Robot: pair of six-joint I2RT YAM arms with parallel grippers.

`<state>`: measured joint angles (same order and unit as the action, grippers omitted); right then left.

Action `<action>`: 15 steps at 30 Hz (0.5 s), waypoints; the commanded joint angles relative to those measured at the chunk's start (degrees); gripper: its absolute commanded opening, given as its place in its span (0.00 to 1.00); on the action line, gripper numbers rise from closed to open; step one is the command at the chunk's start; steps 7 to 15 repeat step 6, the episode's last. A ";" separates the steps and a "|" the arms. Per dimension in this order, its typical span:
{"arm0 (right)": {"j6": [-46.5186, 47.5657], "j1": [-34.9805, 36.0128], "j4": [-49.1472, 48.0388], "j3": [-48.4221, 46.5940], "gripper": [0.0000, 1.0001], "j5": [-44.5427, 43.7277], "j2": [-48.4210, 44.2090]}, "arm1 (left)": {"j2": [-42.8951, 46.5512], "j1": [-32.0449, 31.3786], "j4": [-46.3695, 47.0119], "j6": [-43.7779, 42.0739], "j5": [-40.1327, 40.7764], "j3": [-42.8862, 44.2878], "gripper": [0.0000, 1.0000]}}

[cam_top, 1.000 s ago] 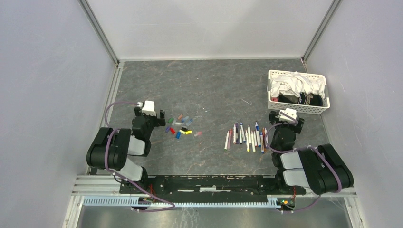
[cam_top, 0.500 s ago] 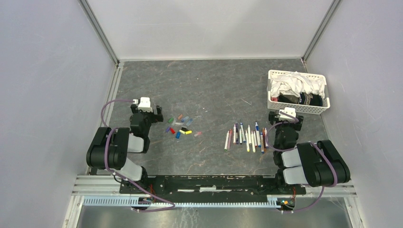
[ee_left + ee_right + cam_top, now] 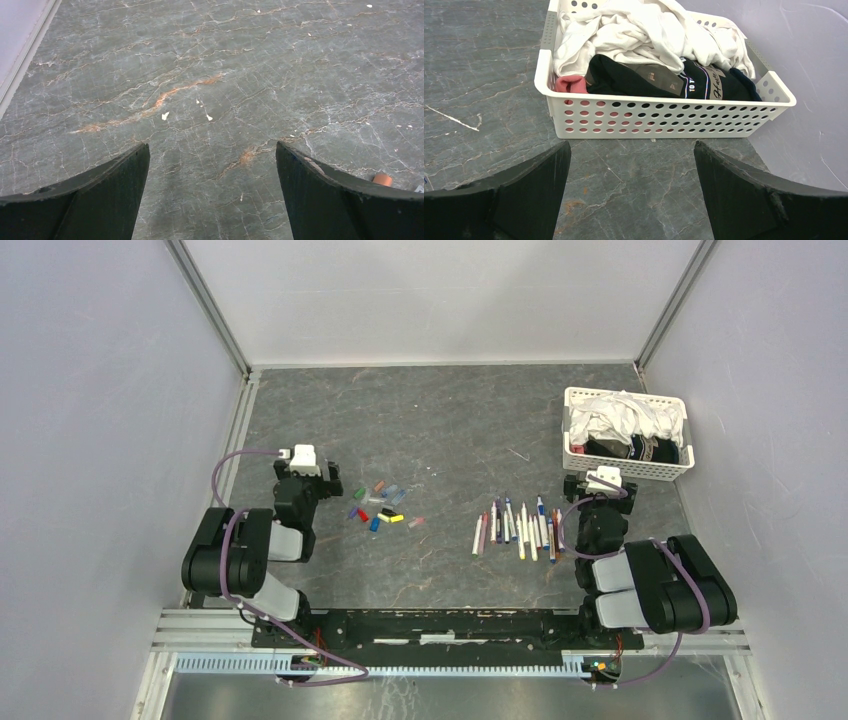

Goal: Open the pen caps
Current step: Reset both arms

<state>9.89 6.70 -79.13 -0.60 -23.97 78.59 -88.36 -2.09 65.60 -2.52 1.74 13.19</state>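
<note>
- Change over the last second: I see the left gripper (image 3: 302, 466) drift a little up and to the left, away from the pen caps (image 3: 380, 505). The right arm folds back slightly towards its base. In the last half second neither arm moves noticeably.
- Meaning for the task: the pen caps lie in a loose coloured cluster on the table (image 3: 450, 430), just right of the left gripper. The pens (image 3: 518, 528) lie in a row well apart from them, beside the right gripper (image 3: 603, 483). With caps and barrels in separate groups, I judge the uncapping finished and both arms retiring.
- Left arm pose: folded near its base, wrist low and aimed at bare tabletop. Its jaws are spread wide with nothing between them; one orange cap (image 3: 382, 179) peeks past the right finger.
- Right arm pose: likewise folded, wrist facing the white basket (image 3: 664, 120) of clothes. Its jaws are released and empty.
- Contact: neither gripper touches a pen or cap.
</note>
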 commanded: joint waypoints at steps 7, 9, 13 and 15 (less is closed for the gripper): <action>-0.84 -0.26 -2.16 6.38 0.98 0.93 -0.80 | 0.11 0.17 0.36 2.35 1.82 1.66 1.00; -0.84 -0.26 -2.16 6.38 0.98 0.93 -0.80 | 0.11 0.17 0.36 2.35 1.82 1.66 1.00; -0.84 -0.26 -2.16 6.38 0.98 0.93 -0.80 | 0.11 0.17 0.36 2.35 1.82 1.66 1.00; -0.84 -0.26 -2.16 6.38 0.98 0.93 -0.80 | 0.11 0.17 0.36 2.35 1.82 1.66 1.00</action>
